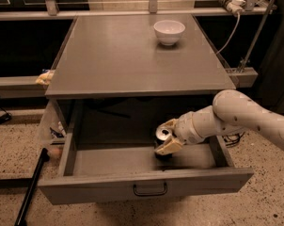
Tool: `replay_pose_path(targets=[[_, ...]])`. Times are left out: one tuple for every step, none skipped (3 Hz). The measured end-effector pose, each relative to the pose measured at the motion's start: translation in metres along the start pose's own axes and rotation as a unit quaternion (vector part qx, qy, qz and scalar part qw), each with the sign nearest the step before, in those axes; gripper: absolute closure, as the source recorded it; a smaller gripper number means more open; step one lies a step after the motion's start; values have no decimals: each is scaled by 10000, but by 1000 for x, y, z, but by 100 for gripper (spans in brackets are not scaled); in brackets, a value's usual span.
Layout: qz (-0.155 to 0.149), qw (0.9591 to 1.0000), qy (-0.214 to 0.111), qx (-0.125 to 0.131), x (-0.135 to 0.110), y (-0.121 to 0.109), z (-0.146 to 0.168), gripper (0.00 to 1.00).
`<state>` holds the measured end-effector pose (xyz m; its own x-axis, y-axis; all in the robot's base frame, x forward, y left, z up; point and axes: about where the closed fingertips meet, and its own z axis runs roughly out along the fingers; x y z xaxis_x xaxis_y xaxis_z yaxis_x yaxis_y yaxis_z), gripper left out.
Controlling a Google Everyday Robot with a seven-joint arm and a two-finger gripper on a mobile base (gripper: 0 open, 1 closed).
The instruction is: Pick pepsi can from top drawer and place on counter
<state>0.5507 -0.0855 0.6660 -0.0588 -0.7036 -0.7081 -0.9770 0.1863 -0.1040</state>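
One small dark blue pepsi can (pixel 163 133) with a silver top and pull tab stands in the wide, shallow grey metal top drawer (pixel 109 185). The drawer is pulled open, and the can sits just right of the middle of its floor, well away from the right wall. Only the bright lid shows clearly; the dark body below it merges into the shadow.

The two-finger tan gripper (pixel 161 139), on a white arm (pixel 236 114) reaching in from 3 o'clock, has one finger at the can's 12 o'clock side and the other at its 6 o'clock side. Both are closing on the can, but the hand is not yet clamped on it.

The can will probably be light if empty and moderately heavy if full. Its thin wall is stiff, smooth and rather slippery, and too hard a squeeze could dent it. The best hold is likely across the round body at mid-height, below the lid's rim, with the can kept upright.

The large flat grey metal counter (pixel 128 55) lies above, with a white ceramic bowl (pixel 169 31) at its 1 o'clock end.
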Motion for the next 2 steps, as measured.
replay_pose_path(targets=[[50,10000,-22,-79,-23,6,-17,89],[101,9999,-30,-113,-60,8,-44,100]])
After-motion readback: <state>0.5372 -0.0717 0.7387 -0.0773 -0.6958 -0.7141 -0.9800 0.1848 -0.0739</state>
